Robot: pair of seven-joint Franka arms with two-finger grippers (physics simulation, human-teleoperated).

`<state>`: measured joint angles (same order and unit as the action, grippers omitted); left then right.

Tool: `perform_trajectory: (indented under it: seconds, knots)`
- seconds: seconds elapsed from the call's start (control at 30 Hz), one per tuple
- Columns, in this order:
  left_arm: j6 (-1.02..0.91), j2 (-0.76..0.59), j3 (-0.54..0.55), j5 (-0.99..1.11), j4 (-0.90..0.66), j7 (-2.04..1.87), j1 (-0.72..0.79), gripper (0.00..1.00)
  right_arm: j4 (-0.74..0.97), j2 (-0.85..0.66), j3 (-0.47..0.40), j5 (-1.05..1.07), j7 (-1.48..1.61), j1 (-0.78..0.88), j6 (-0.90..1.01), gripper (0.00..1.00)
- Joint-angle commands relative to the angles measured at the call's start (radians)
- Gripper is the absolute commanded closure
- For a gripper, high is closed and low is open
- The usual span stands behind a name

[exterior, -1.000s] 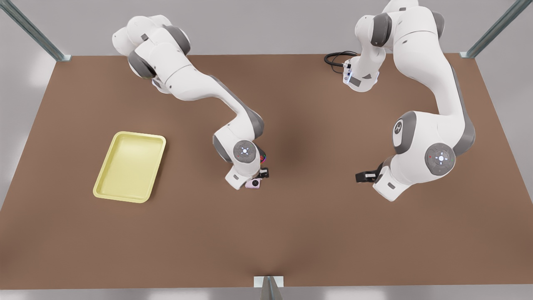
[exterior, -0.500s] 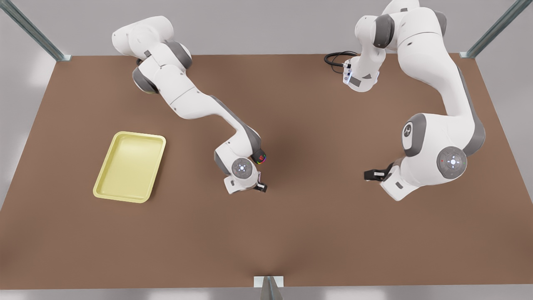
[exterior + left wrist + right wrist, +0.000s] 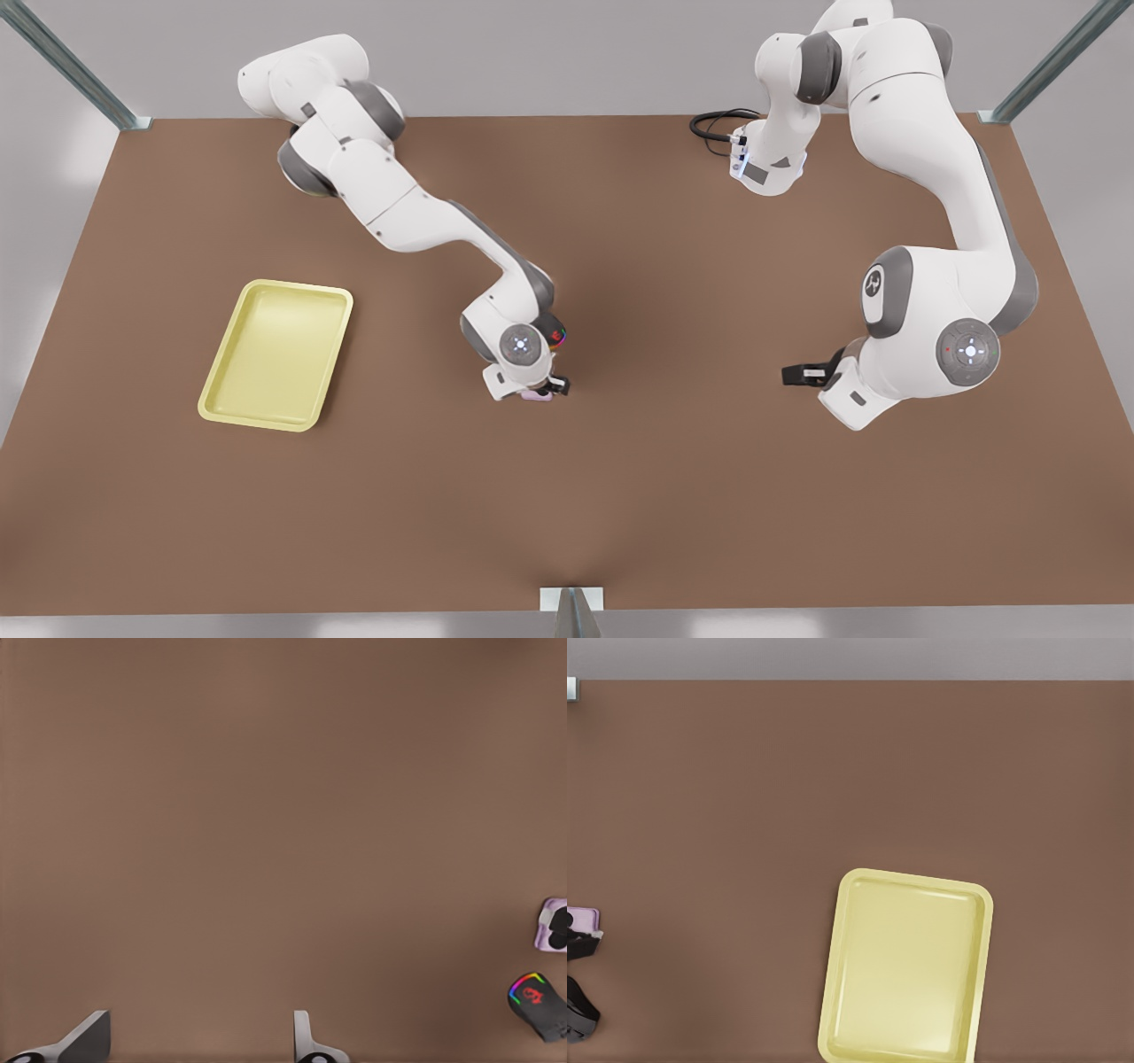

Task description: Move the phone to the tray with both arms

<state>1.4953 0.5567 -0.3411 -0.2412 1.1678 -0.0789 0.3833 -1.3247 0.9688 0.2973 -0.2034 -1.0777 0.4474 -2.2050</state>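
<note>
- The left end effector (image 3: 795,374) hovers over the counter (image 3: 673,496), spread wide and empty.
- The right end effector (image 3: 556,386) is at the phone (image 3: 536,397); I cannot tell its grip.
- The tray (image 3: 276,354) lies well apart.

Right gripper (image 3: 556,386) lower over phone (image 3: 535,397)

The small, flat, pale pink phone (image 3: 537,397) with black circles on it lies on the brown table (image 3: 620,496), near the middle. Most of it is hidden under the right gripper (image 3: 547,388), which is just above it. The pale yellow tray (image 3: 275,354) is a shallow box shape with round corners and a raised rim. It lies flat, well apart from the phone, toward the front view's left. The left gripper (image 3: 802,375) waits far off on the front view's right, with its fingers (image 3: 87,1038) spread apart.
</note>
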Motion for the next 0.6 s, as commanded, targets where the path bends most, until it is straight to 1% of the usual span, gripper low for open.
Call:
perform_trajectory:
  seconds: [0.0,0.57]
  knots:
    - [-0.001,-0.001,-0.001,0.002,0.000,-0.032,0.000,0.00,-0.016,-0.005,0.000,-0.001,0.137,-0.006,-0.091,0.00]
    - [0.006,0.012,-0.001,0.000,0.000,-0.033,-0.001,0.00,-0.024,-0.016,0.006,-0.002,0.206,-0.009,-0.090,0.00]
